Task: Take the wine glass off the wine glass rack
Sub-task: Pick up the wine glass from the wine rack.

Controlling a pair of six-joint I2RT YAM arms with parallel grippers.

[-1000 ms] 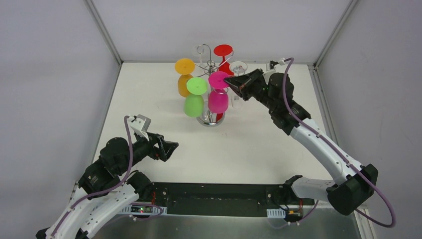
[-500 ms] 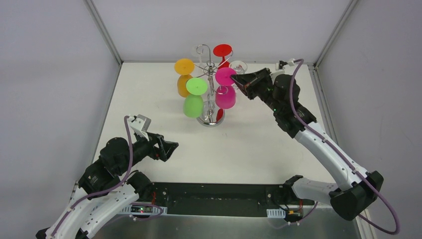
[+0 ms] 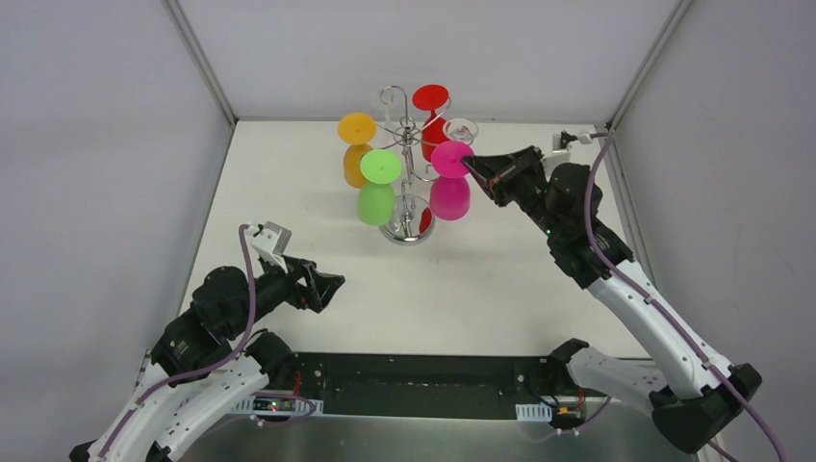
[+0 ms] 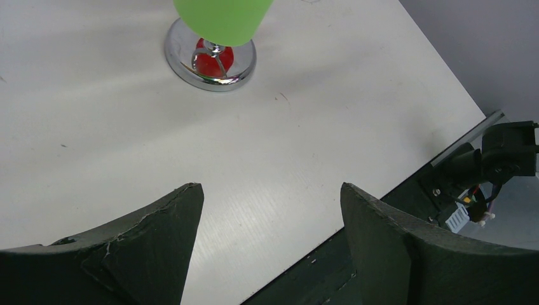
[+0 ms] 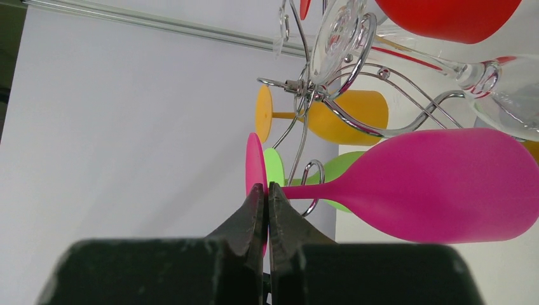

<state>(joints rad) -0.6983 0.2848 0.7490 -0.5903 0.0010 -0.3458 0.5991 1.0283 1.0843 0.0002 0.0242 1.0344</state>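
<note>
The right fingers [image 5: 253, 219] pinch the foot of the pink wine glass [image 3: 449, 195], held bowl-down just right of the wine glass rack [image 3: 408, 234]. A clear glass [image 3: 462, 128] hangs close behind it, and a green glass [image 3: 374, 204] hangs beyond the post. The left fingers [image 4: 159, 222] stand wide apart, empty, well away.

White arms [image 3: 645, 313], blk joints [image 3: 226, 298], purple cables [image 3: 250, 289], blk wedge-tipped right gripper [image 5: 267, 188].

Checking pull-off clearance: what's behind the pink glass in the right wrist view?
Behind the pink glass: the wine glass rack's chrome arms, the orange glass, and the green glass. The pink bowl and foot cover much of the green one.
</note>
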